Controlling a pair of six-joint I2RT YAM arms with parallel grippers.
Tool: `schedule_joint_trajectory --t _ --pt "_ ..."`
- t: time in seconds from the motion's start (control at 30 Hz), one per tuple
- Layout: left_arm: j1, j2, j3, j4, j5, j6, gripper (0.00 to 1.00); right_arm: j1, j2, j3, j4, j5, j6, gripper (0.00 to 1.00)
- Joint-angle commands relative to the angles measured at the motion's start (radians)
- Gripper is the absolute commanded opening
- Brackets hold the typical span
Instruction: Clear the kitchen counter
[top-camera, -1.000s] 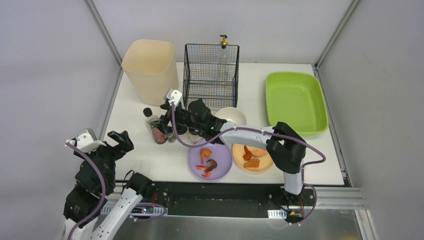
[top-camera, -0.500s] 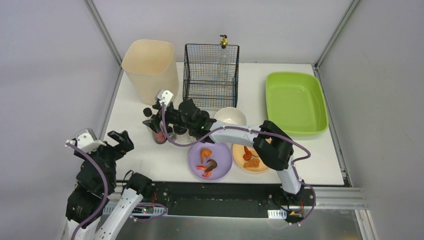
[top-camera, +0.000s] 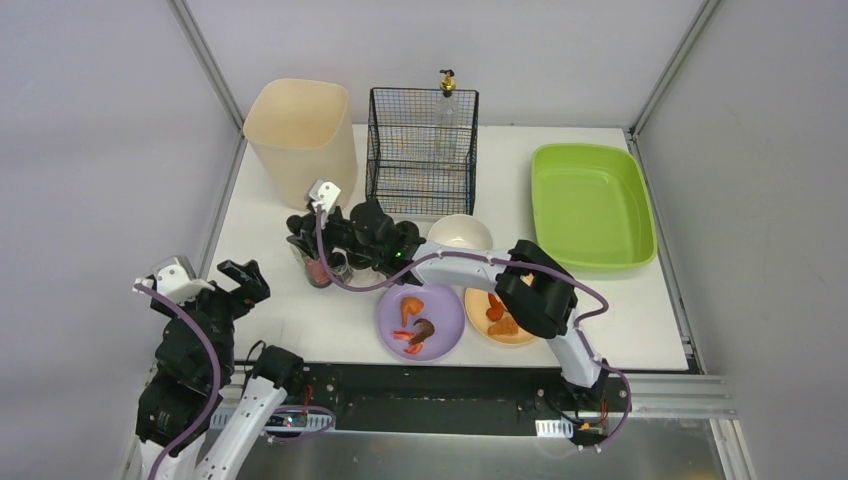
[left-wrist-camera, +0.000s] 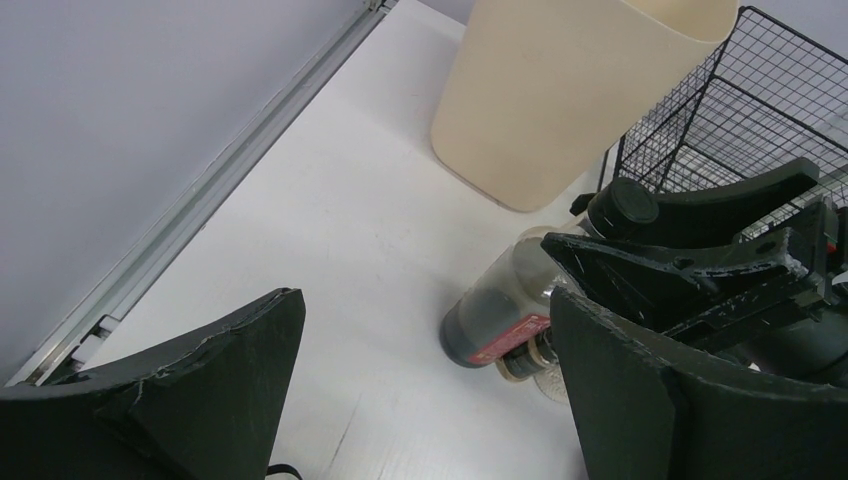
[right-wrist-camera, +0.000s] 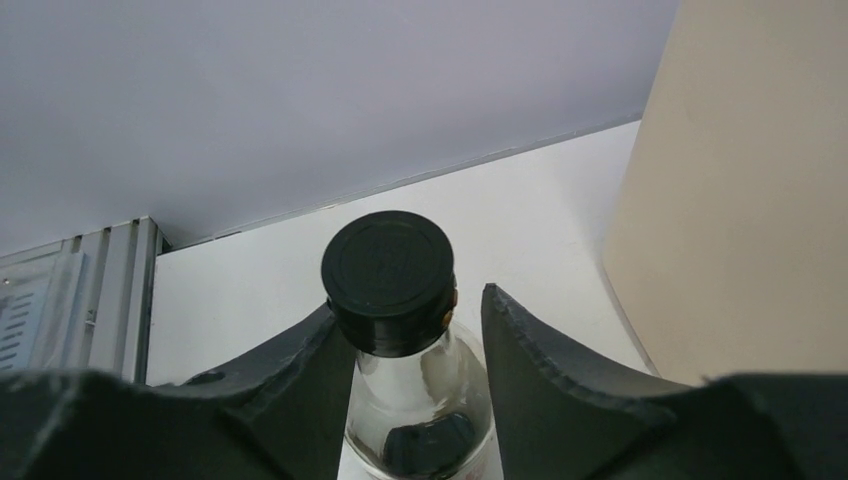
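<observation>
At the near left corner of the table (top-camera: 620, 320) the left end effector (top-camera: 205, 283) hangs spread wide, holding nothing. Further in, toward the left edge, the right end effector (right-wrist-camera: 410, 310) straddles the neck of a clear glass bottle (left-wrist-camera: 495, 325) with a round black cap. Whether its matte fingers pinch it I cannot tell. The bottle stands upright, so a straight lift looks likely. Behind it stands a smooth cream bin (top-camera: 300, 140).

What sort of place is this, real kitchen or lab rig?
Likely a lab robot cell staged as a kitchen: plain white counter boxed in by grey walls and metal rails, with props on it: a purple plate of food, a wire basket, a green tub.
</observation>
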Motion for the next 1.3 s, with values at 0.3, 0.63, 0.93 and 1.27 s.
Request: schedule_joint_trajectory --t 0.3,0.63,0.93,1.27 --pt "0.02 0.025 -0.007 0.042 0.031 0.003 0.97 0.008 0.019 0.075 0.054 -0.016 -0.006 0.09" --pt "0.025 0.025 -0.006 0.042 0.035 0.003 0.97 0.017 -0.015 0.098 0.102 -0.027 0.002 0.0" --pt "0.03 0.025 -0.006 0.041 0.037 0.003 0.97 0.022 -0.059 0.171 0.095 -0.038 0.001 0.0" --pt "0.032 0.024 -0.005 0.043 0.039 0.003 0.97 0.015 -0.127 0.249 0.019 0.002 -0.115 0.0"
